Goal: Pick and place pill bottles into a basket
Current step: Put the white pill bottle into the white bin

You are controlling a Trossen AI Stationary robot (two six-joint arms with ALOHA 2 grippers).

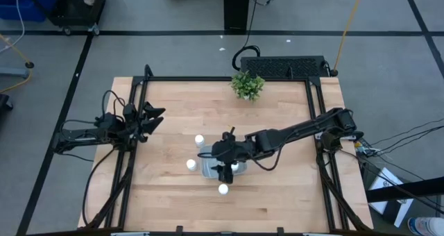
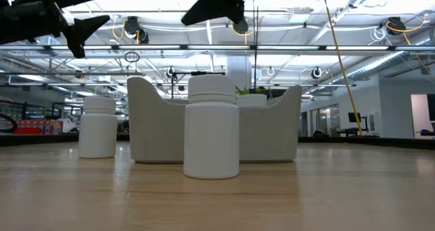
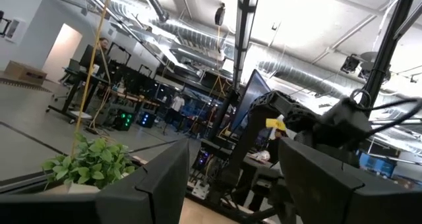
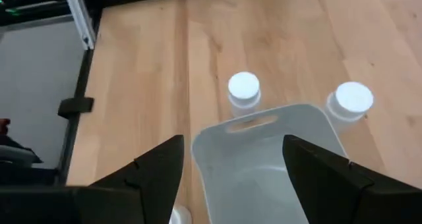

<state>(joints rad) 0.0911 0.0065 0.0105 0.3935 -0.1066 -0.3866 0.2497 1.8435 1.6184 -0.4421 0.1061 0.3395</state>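
Observation:
The pale grey-blue basket [image 1: 210, 169] stands on the table's middle; it also shows in the right wrist view [image 4: 264, 161] and the low view [image 2: 153, 126]. Three white pill bottles stand upright on the wood around it: one far-left of it [image 1: 200, 140], one at its left [image 1: 191, 164] and one at its near side [image 1: 223, 189]. Another white cap [image 2: 253, 100] shows over the basket's rim. My right gripper [image 1: 223, 171] hovers above the basket, open and empty [image 4: 234, 145]. My left gripper [image 1: 154, 118] waits open at the table's left, raised [image 3: 234, 151].
A small green plant [image 1: 248, 85] stands at the table's far edge. Black frame rails [image 1: 139, 125] run along the table's left and right sides. Bare wood lies near and right of the basket.

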